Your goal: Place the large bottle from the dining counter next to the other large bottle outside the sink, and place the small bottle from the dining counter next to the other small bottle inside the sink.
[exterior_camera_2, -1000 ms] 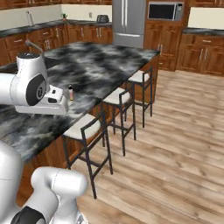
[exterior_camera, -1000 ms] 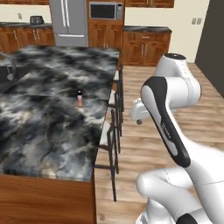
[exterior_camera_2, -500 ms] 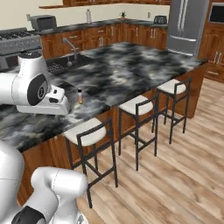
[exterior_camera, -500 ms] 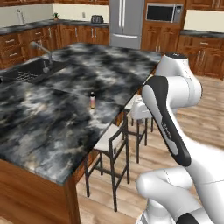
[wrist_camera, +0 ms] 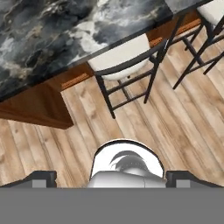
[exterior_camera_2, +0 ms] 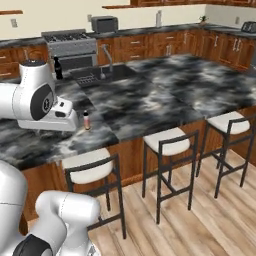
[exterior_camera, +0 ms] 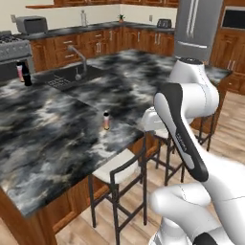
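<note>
While jaws spread wide and empty over the wooden floor, small bottle upright near dining counter edge, sink beyond.

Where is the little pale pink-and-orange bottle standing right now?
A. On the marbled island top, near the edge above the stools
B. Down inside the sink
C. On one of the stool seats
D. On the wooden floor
A: the small bottle stands upright on the dining counter near the edge above a stool, well away from the sink.
</note>
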